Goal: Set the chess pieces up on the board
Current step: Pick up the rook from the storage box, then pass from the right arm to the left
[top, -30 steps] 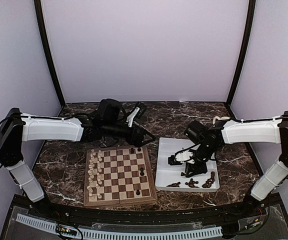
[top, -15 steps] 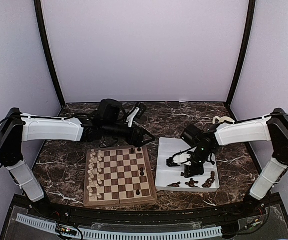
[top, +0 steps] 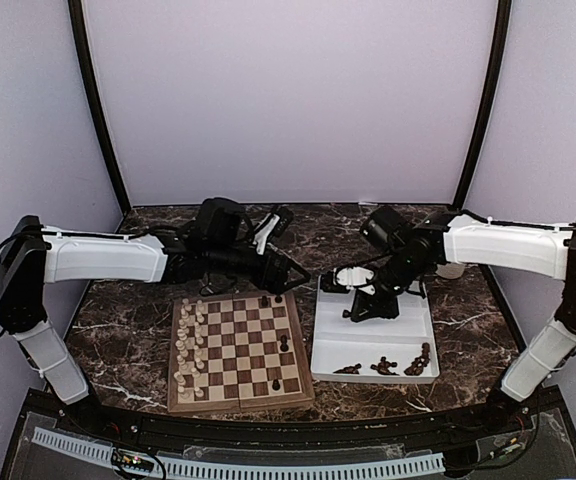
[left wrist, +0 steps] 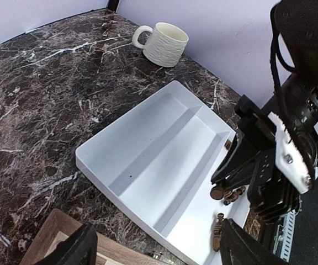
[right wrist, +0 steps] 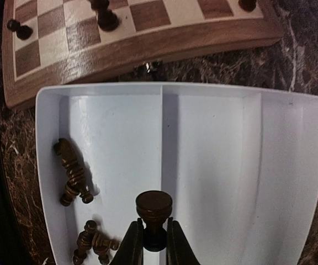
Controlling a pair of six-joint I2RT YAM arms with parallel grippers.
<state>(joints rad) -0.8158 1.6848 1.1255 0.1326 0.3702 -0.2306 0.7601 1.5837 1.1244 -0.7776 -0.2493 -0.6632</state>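
So, roughly halfway I'd say. All the cream pieces (top: pixel 190 345) look lined up in two rows along the left side of the board (top: pixel 240 401), so that half seems done. The dark side is barely started. I count only about four dark pieces (top: pixel 284 343) standing on the right half, and they're too small to tell whether they're on their home squares. A heap (top: pixel 388 366) of dark ones lies tipped over at the near end of the tray (top: pixel 368 335), which sits on the worktop just right of the board. The right claw (right wrist: pixel 153 236) is pinching one dark piece (right wrist: pixel 154 205) by its stem, tipped on its side, over the tray's middle divider and lifted clear of it as far as I can tell. The left claw (top: pixel 290 273) is spread wide with nothing in it, hovering just past the board's far right corner. My guess: the held one needs a square, then the whole heap follows.
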